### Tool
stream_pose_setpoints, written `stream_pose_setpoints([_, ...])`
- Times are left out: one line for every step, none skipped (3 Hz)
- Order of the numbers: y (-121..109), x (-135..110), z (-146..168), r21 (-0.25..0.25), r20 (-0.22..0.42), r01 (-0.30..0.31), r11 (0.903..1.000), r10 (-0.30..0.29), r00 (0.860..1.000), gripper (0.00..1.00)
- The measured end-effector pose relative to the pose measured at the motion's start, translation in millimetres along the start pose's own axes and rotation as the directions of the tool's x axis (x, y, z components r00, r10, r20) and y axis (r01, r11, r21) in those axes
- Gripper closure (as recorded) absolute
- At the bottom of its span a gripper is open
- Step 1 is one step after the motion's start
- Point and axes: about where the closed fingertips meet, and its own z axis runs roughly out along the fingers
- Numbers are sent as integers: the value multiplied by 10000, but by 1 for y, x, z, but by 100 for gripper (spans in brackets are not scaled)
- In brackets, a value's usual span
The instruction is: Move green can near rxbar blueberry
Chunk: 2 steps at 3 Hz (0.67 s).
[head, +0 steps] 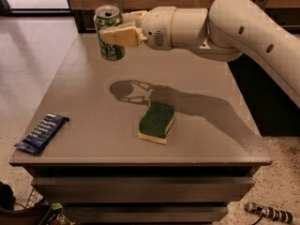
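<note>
In the upper left of the frame, the tool (115, 31) is seen closed around the green can (111, 51), which is held upright and clear of the counter (79, 83). The carrying step is judged to be in hand. The rxbar blueberry (42, 132) lies at the lower left edge, well apart from the can. A sponge (157, 122) rests mid-counter. A move toward the lower left, then a lowering beside the bar, is called for.

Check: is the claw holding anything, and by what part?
Yes: the claw, above the table left of centre, grips the green can by its sides, mid-height.
</note>
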Motion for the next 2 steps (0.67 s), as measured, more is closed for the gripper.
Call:
stream_pose_setpoints([42, -2, 18, -1136, -526, 495, 9923, -557, 9971, 100])
stream_pose_setpoints([42, 0, 18, -1129, -555, 453, 9926, -518, 9971, 100])
